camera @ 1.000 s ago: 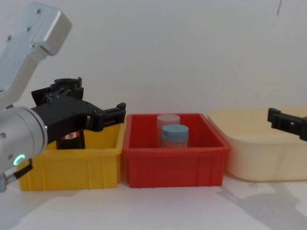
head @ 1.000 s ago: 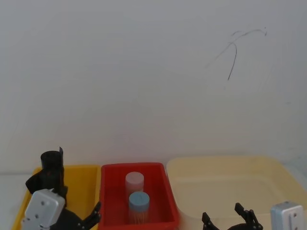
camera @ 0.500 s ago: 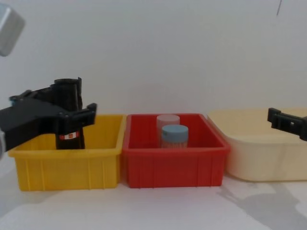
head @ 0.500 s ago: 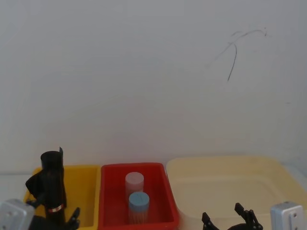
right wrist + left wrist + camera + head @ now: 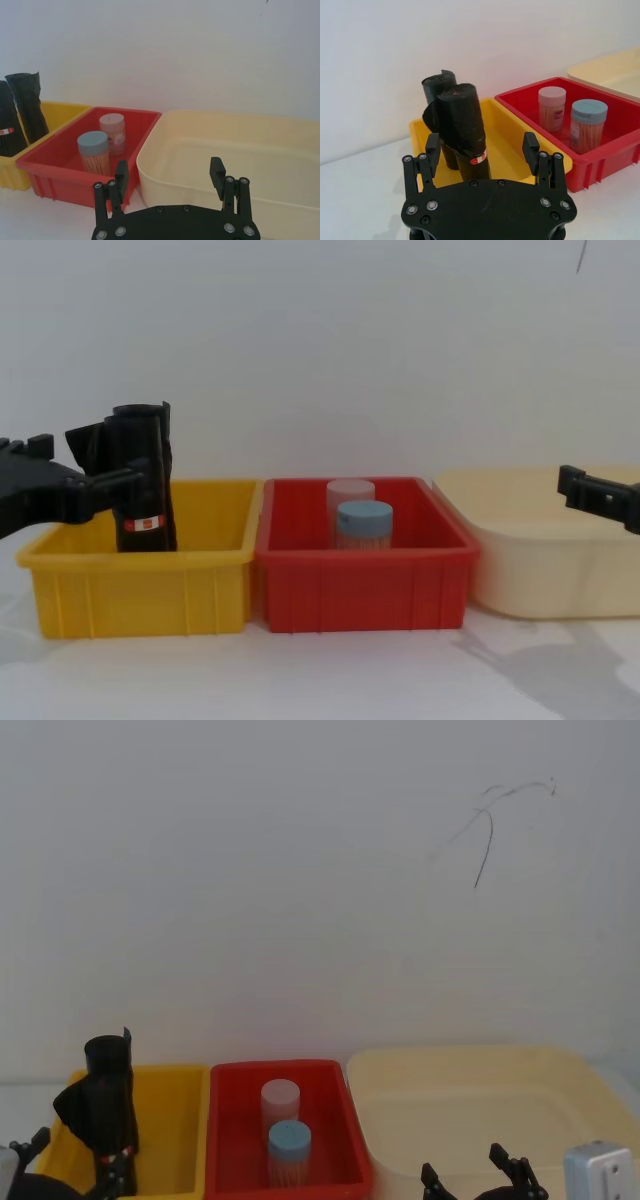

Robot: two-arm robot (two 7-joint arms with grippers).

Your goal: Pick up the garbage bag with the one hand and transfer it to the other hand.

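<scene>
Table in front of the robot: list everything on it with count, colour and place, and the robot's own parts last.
table: one, white, under all the bins.
yellow bin: one, yellow, on the left.
red bin: one, red, in the middle.
cream bin: one, cream, on the right.
garbage bag: one, black roll with a red-and-white label band, standing in the yellow bin.
plain roll: one, black, beside it in the same bin.
pink-lidded jar: one, clear, toward the back of the red bin.
blue-lidded jar: one, clear, nearer the robot in the red bin.
left gripper: one, black, open, facing the rolls.
right gripper: one, black, open, by the cream bin.
</scene>
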